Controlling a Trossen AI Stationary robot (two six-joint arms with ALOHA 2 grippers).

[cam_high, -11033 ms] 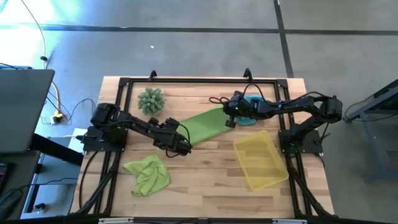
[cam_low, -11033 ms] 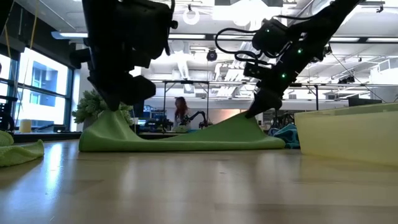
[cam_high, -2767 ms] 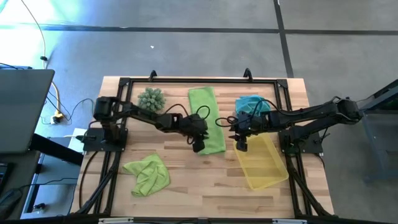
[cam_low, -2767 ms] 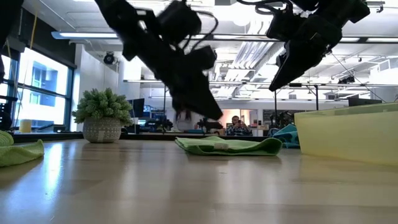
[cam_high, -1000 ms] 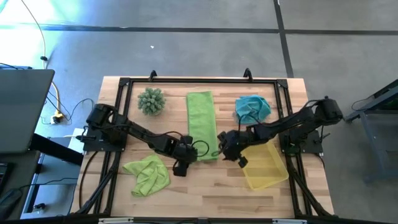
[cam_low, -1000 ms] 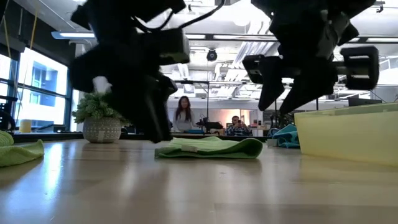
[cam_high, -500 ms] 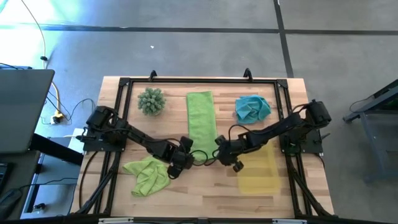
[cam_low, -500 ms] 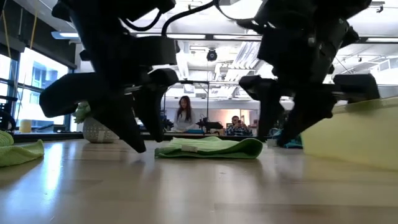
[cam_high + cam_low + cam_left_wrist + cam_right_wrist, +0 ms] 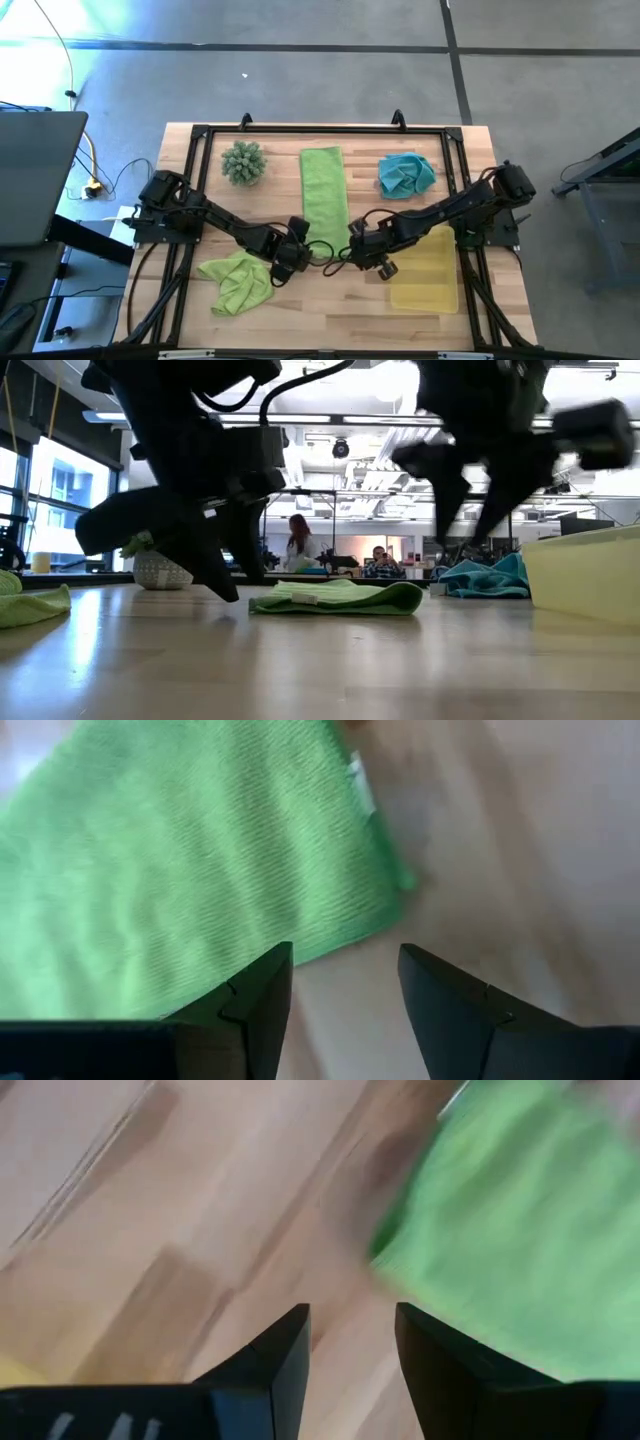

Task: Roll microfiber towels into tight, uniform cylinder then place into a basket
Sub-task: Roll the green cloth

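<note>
Both grippers, left [image 9: 292, 253] and right [image 9: 368, 252], hang unclenched and empty at the near corners of the folded green towel [image 9: 324, 190] (the basket [image 9: 425, 280] lies just right of it); pinch both corners together and roll evenly.

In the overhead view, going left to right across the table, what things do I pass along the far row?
Spiky green plant ball → folded lime green towel → crumpled teal towel.
</note>
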